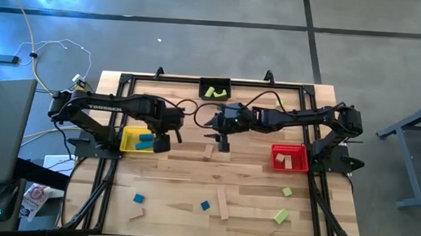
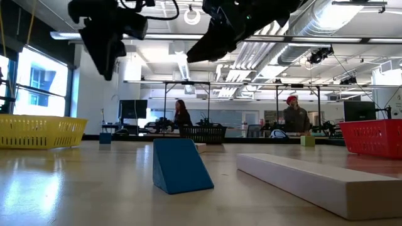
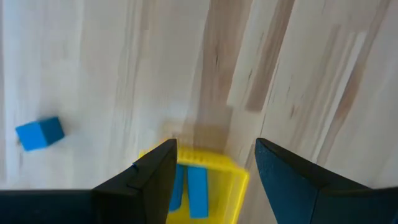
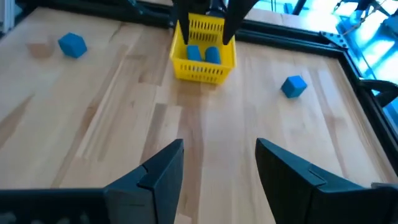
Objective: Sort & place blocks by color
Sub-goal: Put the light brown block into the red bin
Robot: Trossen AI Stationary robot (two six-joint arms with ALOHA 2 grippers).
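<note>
Overhead, the left gripper hangs above the right end of the yellow bin at centre left of the frame, its fingers spread and holding nothing. Two blue blocks lie side by side inside that bin, seen between the fingers in the left wrist view. The right gripper hovers near the middle of the table, also spread about halfway and empty.

At top centre the black bin holds lime green blocks. At centre right the red bin holds plain wood blocks.

Loose pieces lie across the lower part of the frame: a blue cube at lower left, another blue block near lower centre, a long wood bar just right of it, and two green blocks at lower right. A small wood block sits just below the right gripper.
</note>
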